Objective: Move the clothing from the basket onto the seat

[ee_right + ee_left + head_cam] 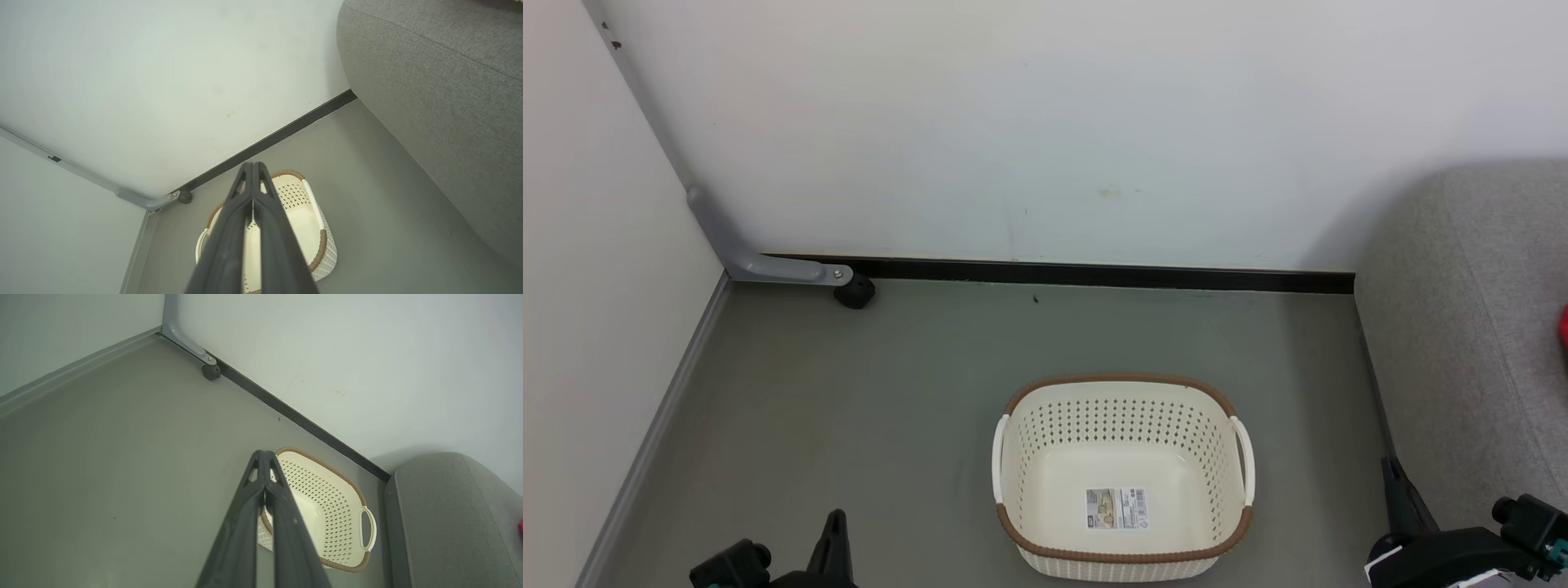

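Note:
The cream basket [1123, 380] with a brown rim stands on the grey floor, and inside it I see just its bare bottom and a sticker [1116, 507]. A sliver of red clothing [1564, 327] lies on the grey seat [1462, 343] at the right edge. My left gripper [836, 518] is shut low at the left, apart from the basket. My right gripper [1392, 469] is shut beside the seat's front. In the left wrist view the shut left gripper [263, 453] points toward the basket [318, 459], with the seat [441, 514] and red clothing [521, 526] to the right. The right wrist view has the shut right gripper [252, 164] above the basket [322, 241], with the seat [441, 81] at the upper right.
A white wall with a black baseboard [1094, 273] closes the back. A grey bracket with a small black caster [854, 292] sits in the far left corner. A pale panel [596, 327] bounds the left side. Grey floor [849, 408] lies left of the basket.

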Robot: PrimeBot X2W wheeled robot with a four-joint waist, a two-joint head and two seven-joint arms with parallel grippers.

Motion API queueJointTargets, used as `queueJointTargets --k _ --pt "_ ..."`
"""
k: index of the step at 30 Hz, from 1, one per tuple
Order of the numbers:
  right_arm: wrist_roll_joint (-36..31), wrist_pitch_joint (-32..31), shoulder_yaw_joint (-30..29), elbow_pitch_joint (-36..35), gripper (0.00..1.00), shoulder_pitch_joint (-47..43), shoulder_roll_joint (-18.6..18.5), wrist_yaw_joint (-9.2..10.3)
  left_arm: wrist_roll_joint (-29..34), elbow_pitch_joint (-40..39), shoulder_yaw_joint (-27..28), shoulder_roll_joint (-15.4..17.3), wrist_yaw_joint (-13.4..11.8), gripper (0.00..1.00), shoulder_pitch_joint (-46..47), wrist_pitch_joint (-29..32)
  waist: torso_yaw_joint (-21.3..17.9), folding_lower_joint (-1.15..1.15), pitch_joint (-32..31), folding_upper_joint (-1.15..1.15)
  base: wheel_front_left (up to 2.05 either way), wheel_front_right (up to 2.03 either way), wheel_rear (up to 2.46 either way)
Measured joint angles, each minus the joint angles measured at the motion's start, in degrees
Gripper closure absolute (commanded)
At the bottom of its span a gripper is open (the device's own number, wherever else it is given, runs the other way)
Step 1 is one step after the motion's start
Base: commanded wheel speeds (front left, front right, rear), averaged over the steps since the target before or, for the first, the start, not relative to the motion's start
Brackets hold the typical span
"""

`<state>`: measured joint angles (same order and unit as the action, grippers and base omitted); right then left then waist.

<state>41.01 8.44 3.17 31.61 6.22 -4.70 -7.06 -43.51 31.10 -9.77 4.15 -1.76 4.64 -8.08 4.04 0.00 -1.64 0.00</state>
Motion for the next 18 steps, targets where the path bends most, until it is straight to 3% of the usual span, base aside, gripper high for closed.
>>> queueJointTargets --k 18 --pt "11.5 -3.6 -2.6 -3.3 1.00 0.0 0.4 0.00 -10.9 -3.3 3.4 -0.5 2.2 1.00 0.0 3.5 -0.9 0.00 0.4 0.00 0.00 0.00 0.00"
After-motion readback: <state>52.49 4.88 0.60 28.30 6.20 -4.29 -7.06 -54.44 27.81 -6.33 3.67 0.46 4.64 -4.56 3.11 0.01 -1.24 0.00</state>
